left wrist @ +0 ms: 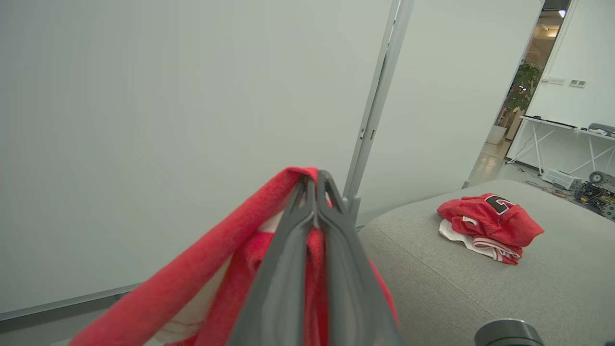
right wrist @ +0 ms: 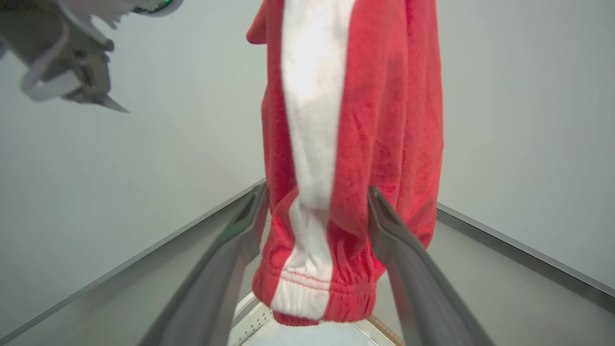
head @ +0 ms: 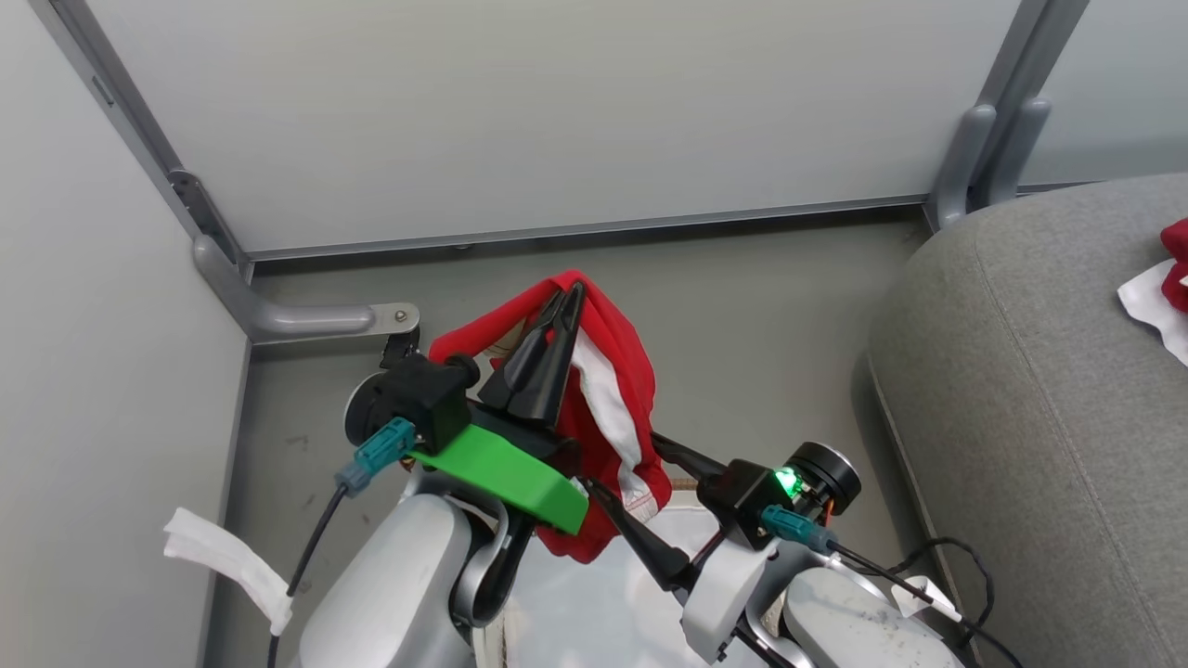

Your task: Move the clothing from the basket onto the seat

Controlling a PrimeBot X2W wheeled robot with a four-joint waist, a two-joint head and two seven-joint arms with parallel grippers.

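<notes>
Currently left gripper (head: 568, 297) clamped tight on the red garment (head: 645, 380), held up above the basket (right wrist: 252, 319) — cloth hangs between the spread-open fingers of the right gripper (right wrist: 318, 191), contact unclear. Second garment (left wrist: 490, 218) lies on the seat (head: 1039, 417) — well apart from both grippers

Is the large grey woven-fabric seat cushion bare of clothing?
No: crumpled red and white sports garments lie on the grey seat cushion.

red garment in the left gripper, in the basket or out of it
Out: the red garment hangs from the shut left gripper, its hem hanging above the basket.
</notes>
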